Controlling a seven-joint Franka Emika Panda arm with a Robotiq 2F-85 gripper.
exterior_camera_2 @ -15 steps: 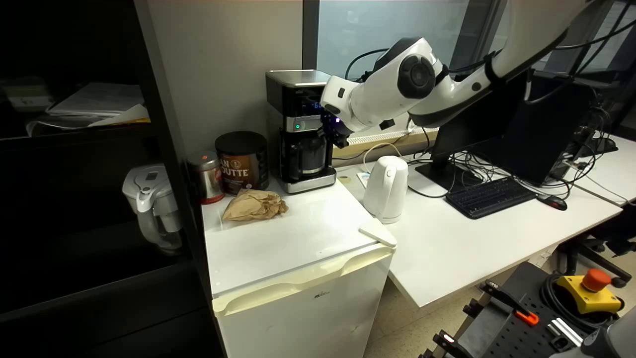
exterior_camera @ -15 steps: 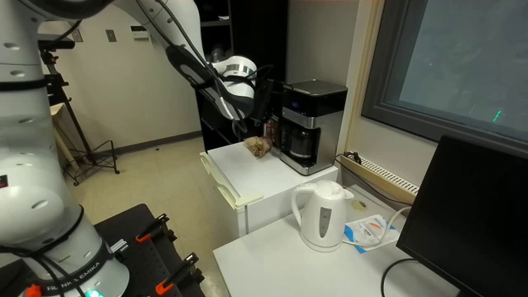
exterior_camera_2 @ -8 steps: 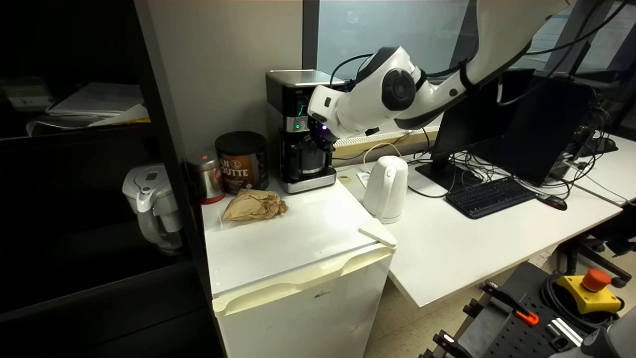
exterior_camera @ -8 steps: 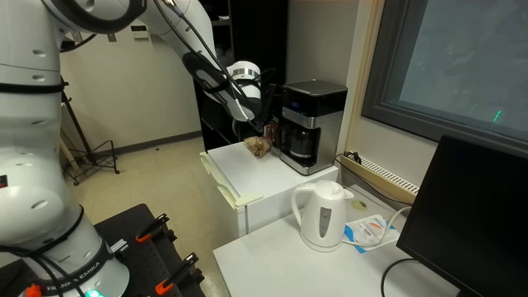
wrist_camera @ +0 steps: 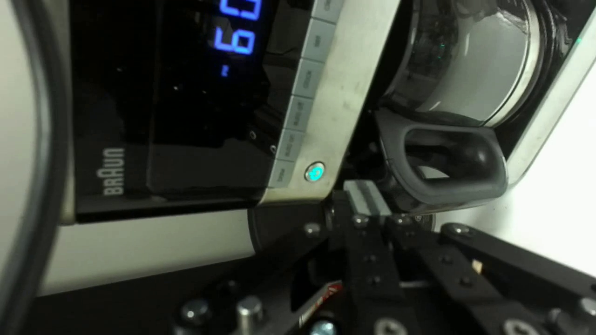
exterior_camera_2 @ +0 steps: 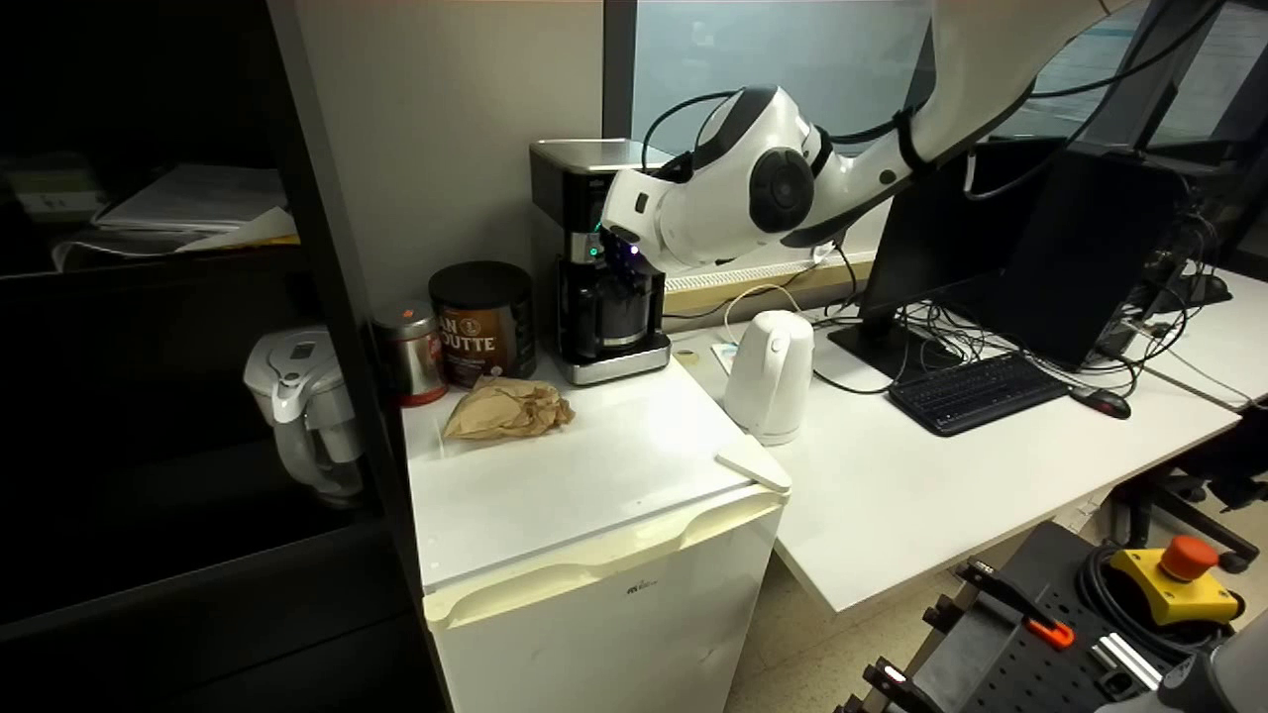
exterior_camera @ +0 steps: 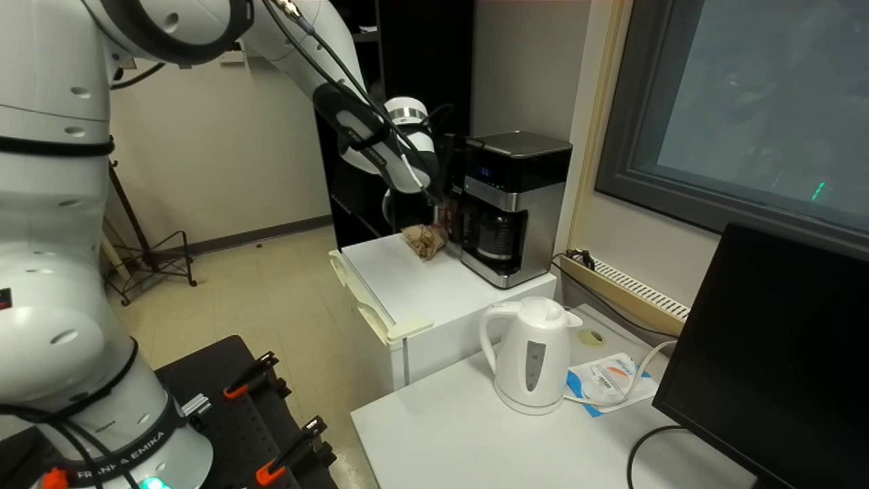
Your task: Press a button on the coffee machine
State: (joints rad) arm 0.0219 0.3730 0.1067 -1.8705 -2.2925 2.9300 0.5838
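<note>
The black and steel coffee machine (exterior_camera: 546, 217) stands on the white fridge top, with its carafe in the recess. It also shows in an exterior view (exterior_camera_2: 567, 188). The wrist view shows its dark display panel (wrist_camera: 195, 116), a row of grey buttons (wrist_camera: 298, 114) and a round power button (wrist_camera: 314, 172) lit green-blue. The lit button also shows in an exterior view (exterior_camera_2: 593, 251). My gripper (wrist_camera: 367, 195) is shut and empty, its tips together. In the wrist view the tips appear beside the power button, near the carafe handle (wrist_camera: 456, 190). Contact cannot be told.
A brown paper bag (exterior_camera_2: 508, 408), a dark coffee can (exterior_camera_2: 482, 322) and a metal tin (exterior_camera_2: 411, 352) stand left of the machine. The white kettle (exterior_camera: 533, 356) and a monitor (exterior_camera: 774, 360) are on the desk. A dark shelf (exterior_camera_2: 327, 297) borders the fridge.
The arm has moved closer to the coffee machine. In an exterior view the gripper has shifted left across the machine's front, towards the lit button. The machine has not moved.
</note>
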